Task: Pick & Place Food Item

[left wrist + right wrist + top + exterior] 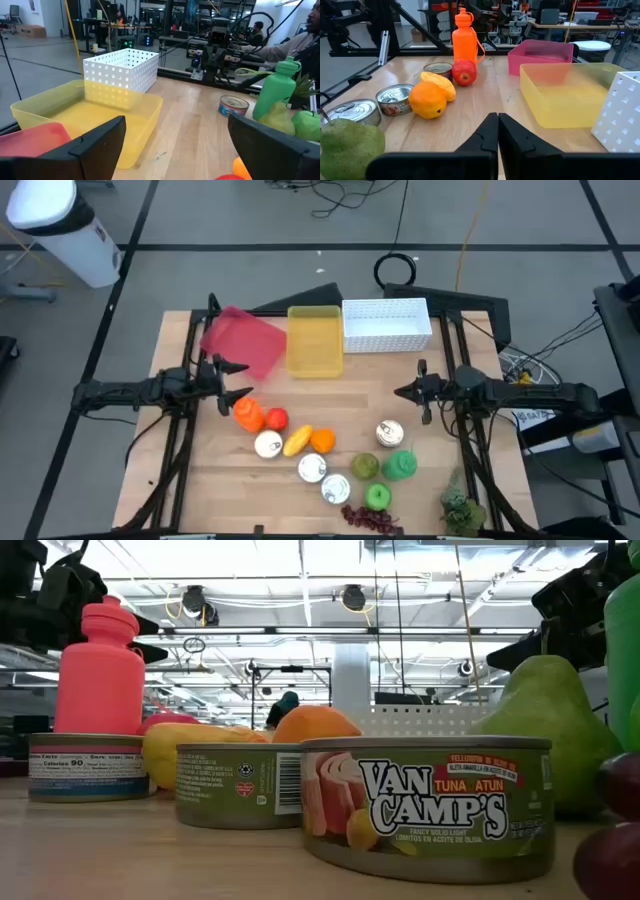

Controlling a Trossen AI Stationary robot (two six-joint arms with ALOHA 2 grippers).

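The left gripper [232, 380] hangs spread open beside the orange bottle [247, 415]; the right gripper [402, 392] hovers pinched closed, empty, above bare table.

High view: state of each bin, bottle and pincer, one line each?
Left pincer: open, empty, beside the orange bottle.
Right pincer: shut, empty, over bare table.
Red bin: tilted, empty.
Yellow bin: flat on the table, empty.
White basket: flat on the table, empty.
Orange bottle: upright, capped.
Green bottle: upright, capped.
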